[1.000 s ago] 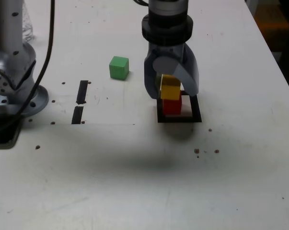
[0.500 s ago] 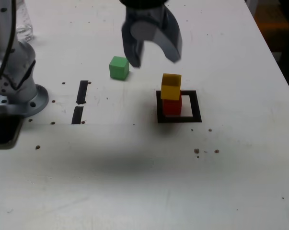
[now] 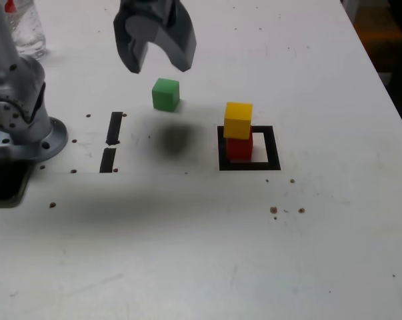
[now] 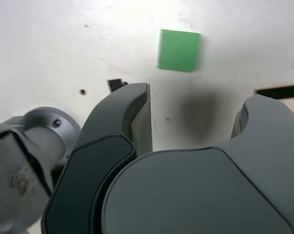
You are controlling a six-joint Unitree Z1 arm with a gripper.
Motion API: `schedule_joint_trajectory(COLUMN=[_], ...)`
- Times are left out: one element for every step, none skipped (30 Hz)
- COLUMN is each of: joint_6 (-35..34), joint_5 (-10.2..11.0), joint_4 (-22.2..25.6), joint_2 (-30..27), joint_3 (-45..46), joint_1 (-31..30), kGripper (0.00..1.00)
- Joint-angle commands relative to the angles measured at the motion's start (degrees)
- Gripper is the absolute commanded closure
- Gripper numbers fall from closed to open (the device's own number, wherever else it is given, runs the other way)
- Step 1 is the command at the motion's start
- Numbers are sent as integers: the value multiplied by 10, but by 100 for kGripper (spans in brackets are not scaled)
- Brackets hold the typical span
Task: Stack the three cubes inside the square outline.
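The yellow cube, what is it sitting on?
The yellow cube sits on the red cube, slightly askew, inside the square outline. Whether the red cube's bottom lies fully on the white interior is hidden by the cube itself.

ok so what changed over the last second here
The gripper let go of the yellow cube, rose, and swung toward the exterior view's left; it now hangs open and empty above the table near the green cube. The yellow cube stayed on the red cube inside the square outline, and the green cube did not move.
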Motion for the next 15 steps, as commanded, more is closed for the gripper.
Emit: schedule_joint_trajectory(joint_6=[5, 6, 9, 11, 13, 19, 24, 28, 37, 47, 63, 76, 82, 88, 91], joint_5=[1, 2, 3, 4, 5, 6, 7, 7, 9, 10, 15, 21, 24, 29, 31], joint_4=[-11, -15, -25, -32, -38, -47, -55, -60, -69, -77, -88, -97, -101, -106, -110], joint_2=[-4, -5, -6, -7, -8, -9, -9, -9, -9, -9, -9, -10, -10, -10, -10], joint_3=[14, 20, 31, 39, 45, 53, 59, 63, 69, 75, 85, 93, 97, 102, 104], joint_1=[2, 2, 2, 2, 2, 3, 3, 4, 4, 4, 6, 9, 12, 18, 22], kGripper=[23, 23, 21, 20, 19, 18, 17, 16, 14, 13, 10, 8, 7, 6, 6])
